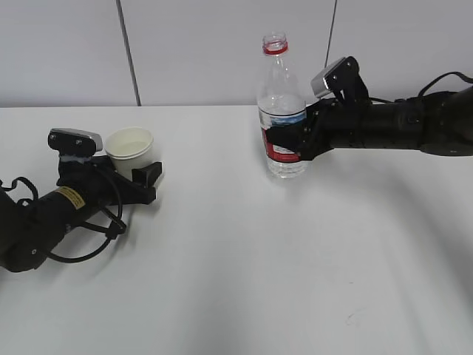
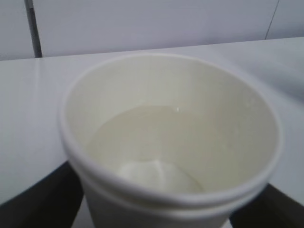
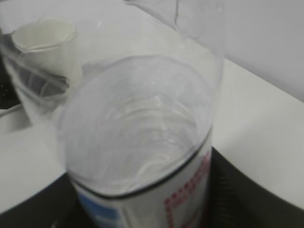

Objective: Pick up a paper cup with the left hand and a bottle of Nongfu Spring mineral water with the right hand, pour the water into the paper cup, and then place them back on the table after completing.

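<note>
On table (image 1: 222, 259), we found paper cup (image 1: 129, 151) with water, flimsy, between spread left tool (image 1: 140, 171); right tool (image 1: 284, 140) gripped bottle (image 1: 281, 111) at label, uncapped, slippery; we'd hold mid-body.

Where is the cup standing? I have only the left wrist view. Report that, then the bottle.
Observer: The cup stands upright on the table, on the left side.
Operator: Now the bottle. Say where it is.
Observer: The bottle is upright right of centre, well apart from the cup, with no cap on.
Operator: Give me the right gripper.
Observer: The right gripper has its jaws closed around the bottle at the label.
</note>
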